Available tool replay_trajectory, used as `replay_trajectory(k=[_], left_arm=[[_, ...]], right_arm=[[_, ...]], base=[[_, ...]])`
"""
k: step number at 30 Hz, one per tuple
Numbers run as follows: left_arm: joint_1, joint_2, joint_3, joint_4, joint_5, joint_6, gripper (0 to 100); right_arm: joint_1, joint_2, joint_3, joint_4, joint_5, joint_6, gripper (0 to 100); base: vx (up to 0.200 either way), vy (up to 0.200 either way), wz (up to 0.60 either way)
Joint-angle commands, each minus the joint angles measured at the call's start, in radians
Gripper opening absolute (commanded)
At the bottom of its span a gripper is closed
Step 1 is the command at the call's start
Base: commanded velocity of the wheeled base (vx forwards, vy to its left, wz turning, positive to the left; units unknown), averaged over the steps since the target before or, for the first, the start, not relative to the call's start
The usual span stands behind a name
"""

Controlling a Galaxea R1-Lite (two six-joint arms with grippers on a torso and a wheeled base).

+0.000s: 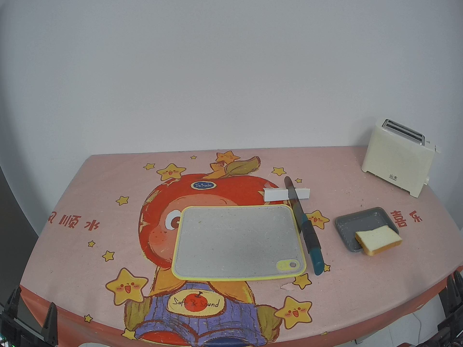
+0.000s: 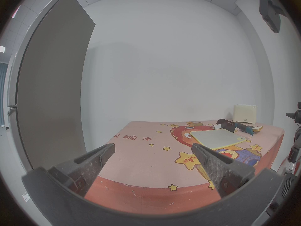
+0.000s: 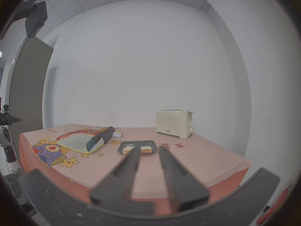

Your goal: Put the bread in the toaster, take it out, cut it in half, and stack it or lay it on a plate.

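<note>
A slice of bread [image 1: 378, 239] lies half on a small grey plate [image 1: 354, 220] at the table's right side, overhanging its near rim. Behind it, at the far right corner, stands the cream toaster [image 1: 398, 156], slots empty. The grey cutting board [image 1: 236, 242] with a yellow rim lies mid-table. Along its right edge lies a knife [image 1: 304, 222], its blade propped on a white rest [image 1: 277, 194]. My left gripper [image 2: 153, 148] hangs open off the table's front left corner. My right gripper [image 3: 149, 149], open by a narrow gap and holding nothing, is off the front right corner, facing the bread [image 3: 138, 149].
A pink cartoon tablecloth [image 1: 96, 208] covers the table. A plain white wall stands behind it, and a grey panel [image 2: 50, 88] stands to the left. Bare cloth lies left of the board and between the plate and the toaster [image 3: 174, 123].
</note>
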State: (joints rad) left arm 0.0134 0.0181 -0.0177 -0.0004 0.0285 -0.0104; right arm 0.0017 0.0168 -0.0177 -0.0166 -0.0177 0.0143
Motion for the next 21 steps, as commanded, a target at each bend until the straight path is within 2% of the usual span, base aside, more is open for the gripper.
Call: replay_trajectory(k=[1, 9, 14, 21], left_arm=[[0.000, -0.010, 0.018, -0.001, 0.001, 0.000, 100], [0.000, -0.010, 0.018, -0.001, 0.001, 0.000, 100], [0.000, -0.010, 0.018, 0.000, 0.001, 0.000, 100], [0.000, -0.010, 0.018, 0.000, 0.001, 0.000, 100]], right_arm=[[0.001, -0.008, 0.015, -0.003, -0.011, 0.006, 100], [0.001, -0.009, 0.015, -0.003, -0.008, -0.002, 100], [0.001, -0.009, 0.016, 0.001, 0.005, -0.037, 100], [0.001, -0.009, 0.015, 0.003, 0.012, -0.040, 100]], base=[[0.000, 0.000, 0.00], [0.000, 0.000, 0.00], [0.000, 0.000, 0.00], [0.000, 0.000, 0.00]])
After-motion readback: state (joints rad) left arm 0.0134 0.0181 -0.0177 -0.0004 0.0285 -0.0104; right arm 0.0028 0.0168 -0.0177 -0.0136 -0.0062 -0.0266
